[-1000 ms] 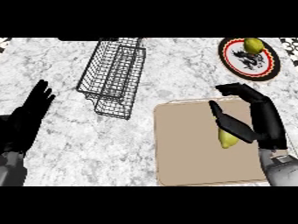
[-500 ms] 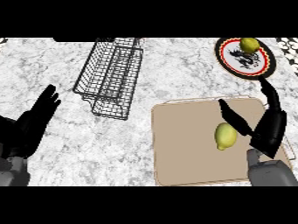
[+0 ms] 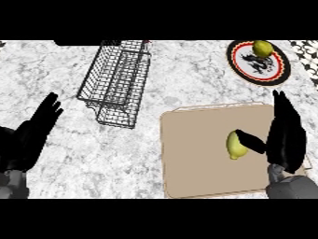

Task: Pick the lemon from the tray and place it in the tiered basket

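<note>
Robot's right hand (image 3: 285,137) flanks a lemon (image 3: 236,145) on a flat tan tray (image 3: 196,154), lower right of the frame

The oval yellow lemon lies on the smooth, rounded-corner tray, which sits on a grey-veined marble counter (image 3: 51,70); the right hand stands just to its right with fingers straight and pointing up-frame, thumb reaching across to the fruit's right side, not closed round it. The black wire tiered basket (image 3: 116,81), a boxy open mesh, lies at upper centre-left, apart from the tray. At upper right a round plate (image 3: 259,63) with a dark rim, red ring and black pattern carries a second yellow-green fruit (image 3: 262,47). The left hand (image 3: 34,133) rests open at the left edge, fingers up, holding nothing
</note>
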Controlling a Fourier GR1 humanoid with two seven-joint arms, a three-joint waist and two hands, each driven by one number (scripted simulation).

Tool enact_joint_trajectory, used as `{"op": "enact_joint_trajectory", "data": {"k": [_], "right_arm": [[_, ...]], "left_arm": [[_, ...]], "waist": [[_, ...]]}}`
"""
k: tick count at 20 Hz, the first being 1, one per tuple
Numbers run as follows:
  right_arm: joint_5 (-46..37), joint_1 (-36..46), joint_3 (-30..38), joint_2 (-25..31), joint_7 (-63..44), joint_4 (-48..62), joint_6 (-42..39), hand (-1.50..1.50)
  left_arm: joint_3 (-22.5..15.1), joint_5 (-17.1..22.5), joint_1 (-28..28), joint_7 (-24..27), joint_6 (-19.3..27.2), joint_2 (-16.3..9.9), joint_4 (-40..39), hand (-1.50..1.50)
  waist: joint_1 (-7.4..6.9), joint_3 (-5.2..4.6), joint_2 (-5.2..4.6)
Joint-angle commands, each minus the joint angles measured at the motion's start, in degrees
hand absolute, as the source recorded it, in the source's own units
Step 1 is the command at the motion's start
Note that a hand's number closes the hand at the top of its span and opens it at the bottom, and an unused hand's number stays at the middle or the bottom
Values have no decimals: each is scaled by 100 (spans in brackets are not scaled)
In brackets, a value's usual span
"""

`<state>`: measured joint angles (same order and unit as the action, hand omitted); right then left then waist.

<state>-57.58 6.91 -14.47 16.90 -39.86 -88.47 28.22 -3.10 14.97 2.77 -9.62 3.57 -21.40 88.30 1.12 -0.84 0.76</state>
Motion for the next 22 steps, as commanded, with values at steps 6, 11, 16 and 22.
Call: {"op": "enact_joint_trajectory", "data": {"k": [6, 11, 16, 22], "right_arm": [[-190, 949, -746, -644, -2715, -626, -3729, -150], [-637, 1539, -798, -1339, -4021, -895, -4708, -150], [-877, 1753, -321, -1658, -3882, -332, -4684, -150], [-1186, 1482, -96, -1682, -3840, -198, -4510, -150]], "left_arm": [[-95, -54, 171, 13, -26, 95, -52, 0], [-82, -60, 41, -241, 4, 19, 325, 0], [-28, -89, 156, -244, -2, 70, 208, 0], [128, -39, 184, -136, -115, 86, -64, 0]], "waist": [[-145, 30, -31], [-163, 69, -28], [-159, 78, -60], [-111, 78, -74]]}}
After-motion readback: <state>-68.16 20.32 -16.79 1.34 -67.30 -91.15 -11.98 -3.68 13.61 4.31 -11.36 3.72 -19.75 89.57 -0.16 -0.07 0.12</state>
